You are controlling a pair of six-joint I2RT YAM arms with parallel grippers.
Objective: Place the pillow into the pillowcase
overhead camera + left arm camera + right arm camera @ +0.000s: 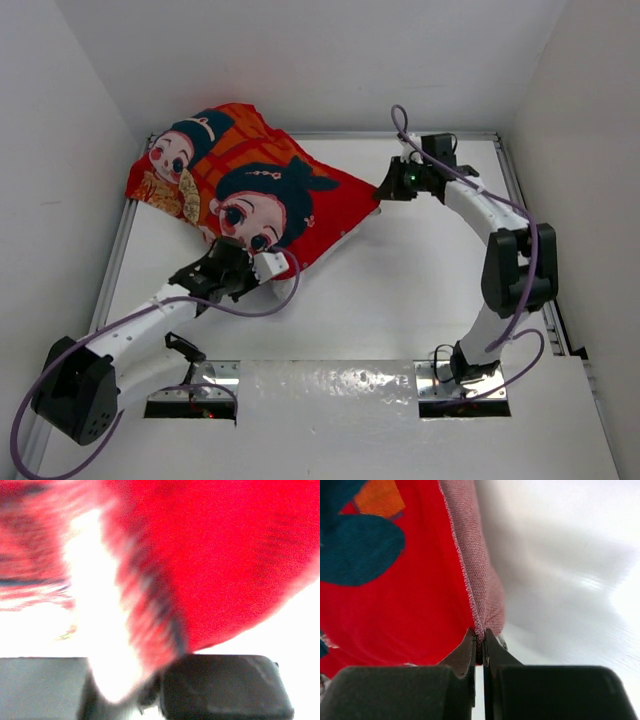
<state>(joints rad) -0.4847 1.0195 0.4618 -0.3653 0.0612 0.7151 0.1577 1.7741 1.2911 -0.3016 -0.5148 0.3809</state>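
Note:
The red pillowcase [300, 200] with cartoon faces lies plump and diagonal at the table's back left. The white pillow [272, 266] shows only as a small corner at the case's near edge. My left gripper [243, 262] sits at that corner. In the blurred left wrist view the white pillow [100, 605] runs down between the dark fingers [225, 685], with red pillowcase [225, 555] cloth on both sides. My left gripper [125, 695] is shut on it. My right gripper [383, 190] is at the case's right corner. My right gripper [480, 647] is shut on the pillowcase [410, 605] hem.
White walls enclose the table [400, 290] on three sides. Metal rails run along the left edge [115, 250] and right edge [520, 200]. A shiny plate [330, 385] spans the near edge between the arm bases.

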